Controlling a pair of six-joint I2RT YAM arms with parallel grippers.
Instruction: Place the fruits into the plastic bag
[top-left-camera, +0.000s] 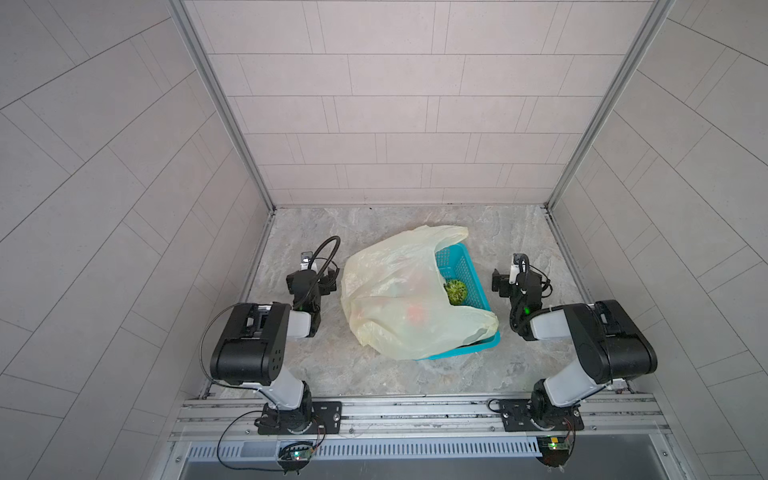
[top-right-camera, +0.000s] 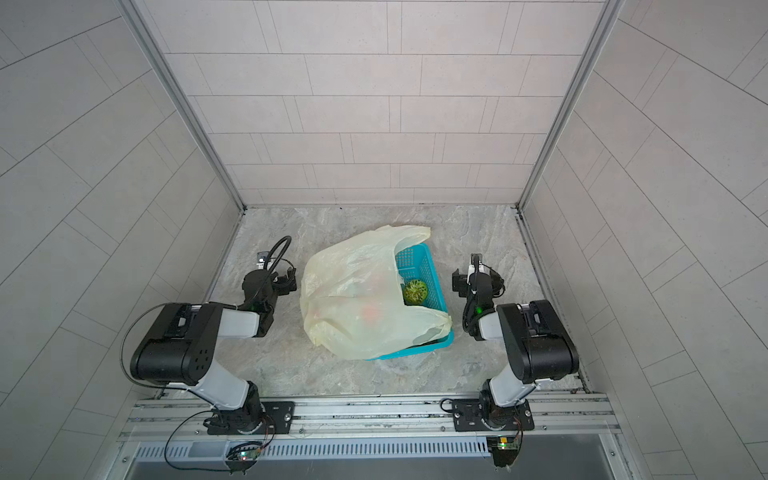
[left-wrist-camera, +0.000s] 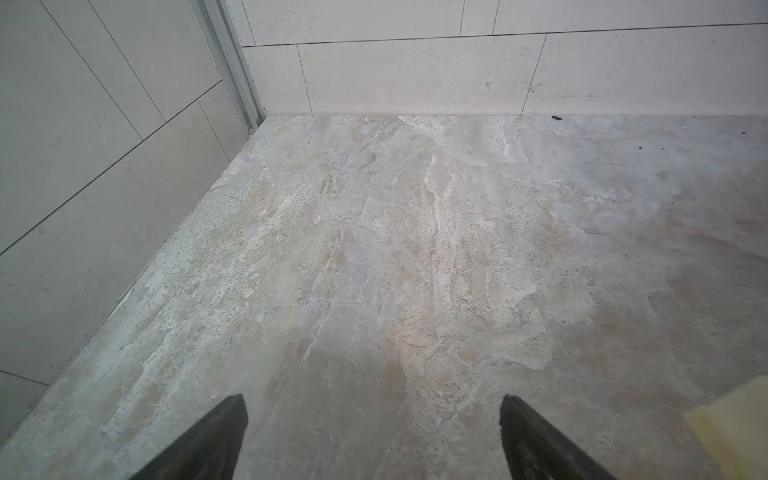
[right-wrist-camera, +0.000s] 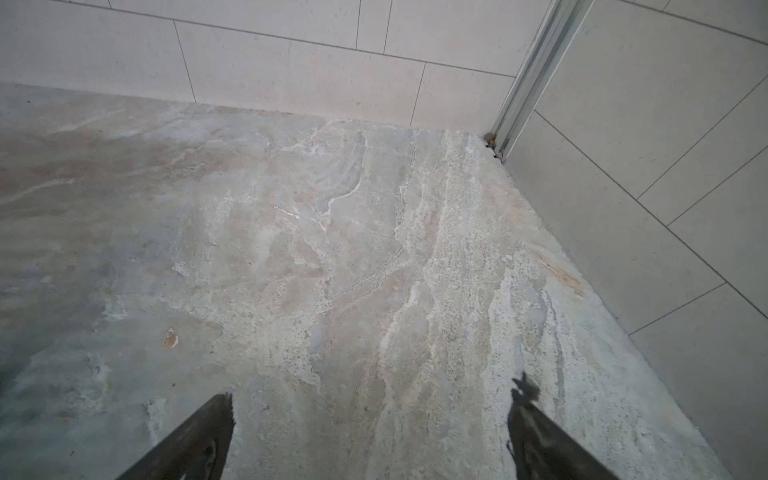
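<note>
Covering the whole work area is a mottled grey-beige stone-look tabletop (top-left-camera: 374, 374), closed in at the back and both sides by pale tiled walls (top-left-camera: 395, 104) with aluminium corner posts; both arms are bolted to a metal rail (top-left-camera: 415, 409) along the near edge. Near the middle of the surface sits a teal basket (top-left-camera: 461, 266), and the plastic bag (top-left-camera: 390, 299) lies draped over most of it, spilling onto the tabletop on the left side. In both top views blurred red-orange shapes (top-right-camera: 368, 311) show through the thin film, too faint to name. One bumpy green fruit (top-left-camera: 456, 286) lies uncovered in the basket, at the bag's edge.

The left gripper (left-wrist-camera: 374, 436) hovers just left of the bag, its jaws spread wide with nothing between them but bare tabletop; a corner of the cream film shows at the margin of the left wrist view. The right gripper (right-wrist-camera: 370, 436) sits just right of the basket, jaws likewise spread wide and empty, touching nothing
</note>
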